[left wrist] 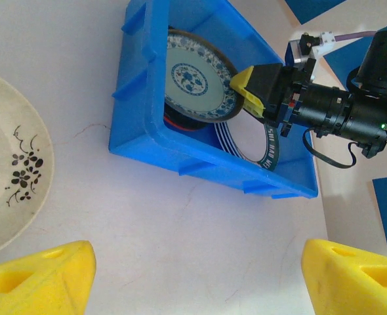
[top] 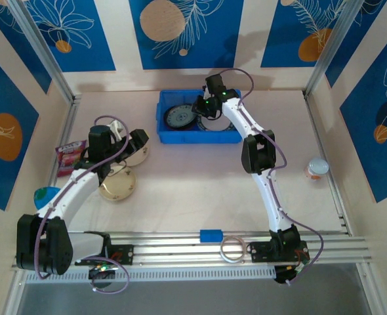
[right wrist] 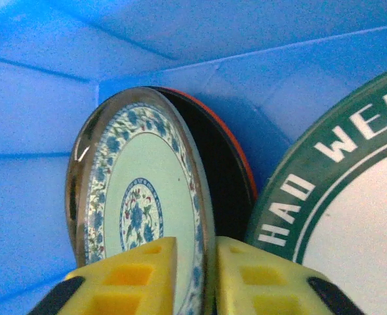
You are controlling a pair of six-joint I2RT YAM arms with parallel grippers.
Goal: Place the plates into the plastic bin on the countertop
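Observation:
The blue plastic bin (top: 169,135) (left wrist: 180,154) (right wrist: 180,39) stands at the back of the countertop (top: 193,197). Inside it, a white blue-patterned plate (top: 179,118) (left wrist: 197,75) (right wrist: 141,197) leans on edge against a black plate (right wrist: 223,170) and an orange one (right wrist: 244,167). Beside them lies a green-rimmed plate (left wrist: 272,147) (right wrist: 338,170). My right gripper (top: 200,108) (left wrist: 244,88) (right wrist: 197,246) straddles the patterned plate's rim, jaws slightly parted. My left gripper (top: 131,144) (left wrist: 197,252) hangs open over bare countertop beside a cream plate (top: 118,187) (left wrist: 10,170).
A second cream plate (top: 140,155) lies under the left arm. A pink snack packet (top: 70,154) and a teal plate (top: 46,195) sit at the left. A small blue block (top: 210,235) and a clear tape ring (top: 233,249) rest on the front rail. A small cup (top: 317,169) stands right.

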